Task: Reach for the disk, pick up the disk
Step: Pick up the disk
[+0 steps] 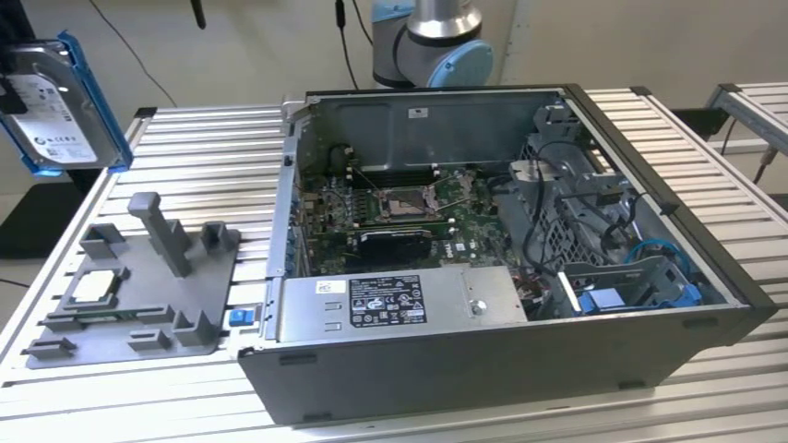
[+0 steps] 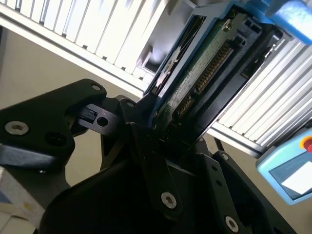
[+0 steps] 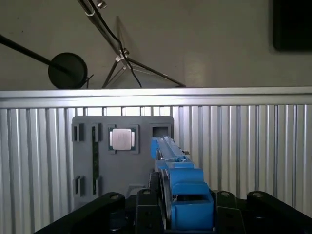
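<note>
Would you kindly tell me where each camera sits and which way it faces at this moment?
Exterior view: a separate raised camera, looking down on the table and open computer case; the arm shows behind the case.
First wrist view: on the wrist, facing the grey fixture across the table; the gripper shows in front.
Second wrist view: on the wrist, looking close along the black fingers shut on the disk.
Shared: every view shows the disk.
</note>
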Controlling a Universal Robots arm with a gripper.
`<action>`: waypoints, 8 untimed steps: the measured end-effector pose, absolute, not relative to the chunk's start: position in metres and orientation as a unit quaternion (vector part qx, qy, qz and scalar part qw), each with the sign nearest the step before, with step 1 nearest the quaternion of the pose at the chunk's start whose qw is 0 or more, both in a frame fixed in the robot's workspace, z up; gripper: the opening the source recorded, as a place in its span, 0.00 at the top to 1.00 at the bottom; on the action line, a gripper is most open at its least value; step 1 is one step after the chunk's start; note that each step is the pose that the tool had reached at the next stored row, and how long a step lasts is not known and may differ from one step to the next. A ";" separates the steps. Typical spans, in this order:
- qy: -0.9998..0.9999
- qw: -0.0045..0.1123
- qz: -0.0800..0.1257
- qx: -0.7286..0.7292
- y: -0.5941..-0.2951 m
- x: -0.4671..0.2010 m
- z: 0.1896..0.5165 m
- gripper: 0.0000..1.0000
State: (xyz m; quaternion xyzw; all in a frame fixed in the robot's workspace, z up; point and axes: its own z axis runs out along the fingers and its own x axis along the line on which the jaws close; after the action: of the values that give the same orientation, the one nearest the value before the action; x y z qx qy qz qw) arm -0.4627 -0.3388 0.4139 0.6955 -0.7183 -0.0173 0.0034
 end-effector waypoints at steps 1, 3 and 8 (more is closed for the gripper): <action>-0.718 0.003 -0.017 0.696 -0.339 -0.463 0.416 1.00; -0.718 0.001 -0.015 0.696 -0.339 -0.463 0.419 1.00; -0.718 -0.005 -0.010 0.696 -0.339 -0.463 0.425 1.00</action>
State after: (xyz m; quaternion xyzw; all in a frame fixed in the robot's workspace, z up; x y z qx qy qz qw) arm -0.4628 -0.3388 0.4249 0.6957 -0.7182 -0.0100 -0.0053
